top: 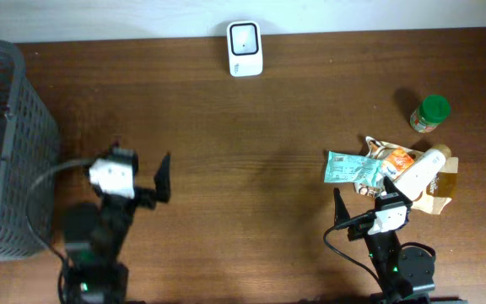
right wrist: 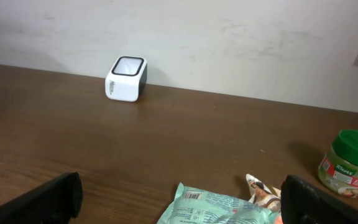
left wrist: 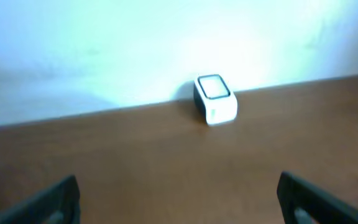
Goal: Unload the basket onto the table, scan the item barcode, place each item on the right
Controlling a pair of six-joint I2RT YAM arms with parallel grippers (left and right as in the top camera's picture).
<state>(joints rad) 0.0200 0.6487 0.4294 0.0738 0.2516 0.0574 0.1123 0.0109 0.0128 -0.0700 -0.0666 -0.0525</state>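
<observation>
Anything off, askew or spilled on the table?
Nothing spilled or damaged. Only untidy bit: at the right, the white plastic bottle lies on its side over the orange snack packet, heaped with the teal foil pouch.

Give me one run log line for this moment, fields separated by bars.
stage: before pickup | left gripper: open, empty | right gripper: open, empty, near green packet | scanner: far table edge, untouched

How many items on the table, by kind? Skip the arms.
barcode scanner: 1
mesh basket: 1
green-lidded jar: 1
packets: 2, teal packet and orange packet
white bottle: 1
brown pack, partly hidden under the bottle: 1
Total: 7
</observation>
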